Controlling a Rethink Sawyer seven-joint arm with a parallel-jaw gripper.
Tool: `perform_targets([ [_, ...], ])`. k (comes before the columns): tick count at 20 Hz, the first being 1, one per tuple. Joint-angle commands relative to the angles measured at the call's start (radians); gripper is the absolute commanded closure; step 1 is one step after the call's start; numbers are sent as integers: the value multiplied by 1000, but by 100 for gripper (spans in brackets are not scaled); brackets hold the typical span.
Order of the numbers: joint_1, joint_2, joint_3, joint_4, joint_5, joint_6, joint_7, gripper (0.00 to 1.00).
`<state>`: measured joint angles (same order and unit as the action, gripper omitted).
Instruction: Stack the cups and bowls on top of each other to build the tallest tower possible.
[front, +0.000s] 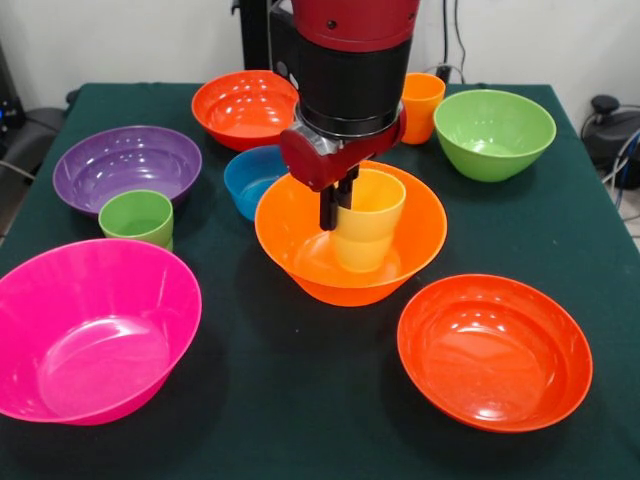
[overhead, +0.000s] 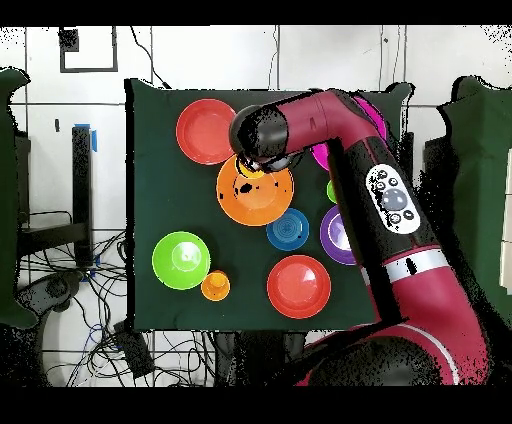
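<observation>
— Black fingers on the gripper (front: 338, 212): what are they doing?

— Closed on the rim of the yellow cup (front: 366, 222), one finger outside its left wall, the other hidden inside. That cup stands upright in the large light orange bowl (front: 420, 240), at the middle of the green table (front: 300, 400).

— And around that bowl, in the front view?

— Just behind it on the left sits the small blue bowl (front: 248, 178), with a red-orange bowl (front: 240, 108) farther back. The orange cup (front: 425, 105) stands at the far side, partly behind the arm (front: 352, 60), and the lime green bowl (front: 495, 133) is beside it on the right.

— The near side?

— The second red-orange bowl (front: 495, 350) lies near right, the pink bowl (front: 90, 330) near left. Behind the pink one stands the green cup (front: 137, 217), just in front of the purple bowl (front: 125, 165).

— Does the overhead view add anything?

— There the arm covers the yellow cup and much of the pink bowl.
</observation>
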<state>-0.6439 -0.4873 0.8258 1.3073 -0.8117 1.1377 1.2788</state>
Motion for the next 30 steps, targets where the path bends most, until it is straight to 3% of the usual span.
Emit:
perform_targets([
  [1, 19, 56, -50, 30, -63, -81, -188, 100],
  [30, 31, 93, -62, 12, -63, -105, -178, 100],
])
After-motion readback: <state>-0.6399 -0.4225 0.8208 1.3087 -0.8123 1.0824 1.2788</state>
